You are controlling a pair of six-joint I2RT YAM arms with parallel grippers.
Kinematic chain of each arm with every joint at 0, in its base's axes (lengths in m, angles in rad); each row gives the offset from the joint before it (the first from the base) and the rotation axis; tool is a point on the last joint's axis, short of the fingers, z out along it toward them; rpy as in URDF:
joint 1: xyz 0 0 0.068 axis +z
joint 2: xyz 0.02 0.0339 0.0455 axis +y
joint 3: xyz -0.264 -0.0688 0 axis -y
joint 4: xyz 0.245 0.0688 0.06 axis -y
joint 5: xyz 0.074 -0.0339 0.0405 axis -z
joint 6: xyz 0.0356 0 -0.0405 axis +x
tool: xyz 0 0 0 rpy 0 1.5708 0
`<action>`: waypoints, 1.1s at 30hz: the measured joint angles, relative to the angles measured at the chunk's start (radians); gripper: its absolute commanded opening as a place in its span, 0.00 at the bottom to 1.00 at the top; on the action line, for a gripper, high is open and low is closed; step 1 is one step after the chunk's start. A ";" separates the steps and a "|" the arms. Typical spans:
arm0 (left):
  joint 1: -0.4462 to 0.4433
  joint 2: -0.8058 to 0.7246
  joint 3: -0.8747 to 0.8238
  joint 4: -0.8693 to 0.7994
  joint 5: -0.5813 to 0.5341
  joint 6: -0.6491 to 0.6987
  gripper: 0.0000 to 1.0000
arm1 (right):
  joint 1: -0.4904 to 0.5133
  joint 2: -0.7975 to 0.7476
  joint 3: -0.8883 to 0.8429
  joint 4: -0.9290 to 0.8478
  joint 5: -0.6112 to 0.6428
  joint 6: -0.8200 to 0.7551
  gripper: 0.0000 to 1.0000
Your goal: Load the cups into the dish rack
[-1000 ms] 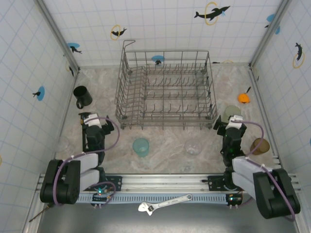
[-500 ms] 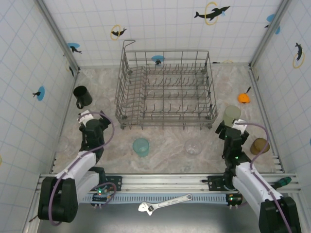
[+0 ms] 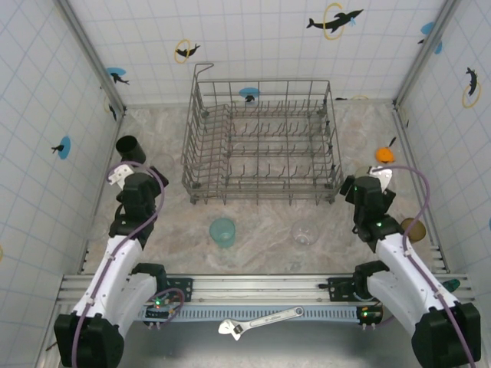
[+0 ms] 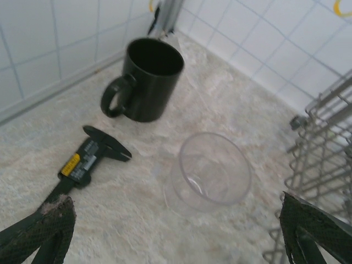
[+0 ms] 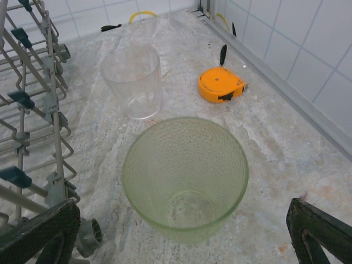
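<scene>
Your L gripper (image 4: 179, 228) faced the clear tumbler (image 4: 209, 173) mid-frame, R gripper (image 5: 184, 234) the pale green cup (image 5: 184, 165), both wide open & empty, so you needed to centre each before closing.

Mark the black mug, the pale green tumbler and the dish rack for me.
black mug (image 4: 149, 91): left wrist view, on its outer wall.
pale green tumbler (image 5: 184, 165): right wrist view, on its inner wall.
dish rack (image 3: 261, 188): top external view, on its near side wall.
</scene>
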 measured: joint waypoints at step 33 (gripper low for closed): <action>-0.075 0.032 0.224 -0.575 0.631 0.143 0.98 | 0.053 0.457 0.571 -0.225 -0.152 -0.103 1.00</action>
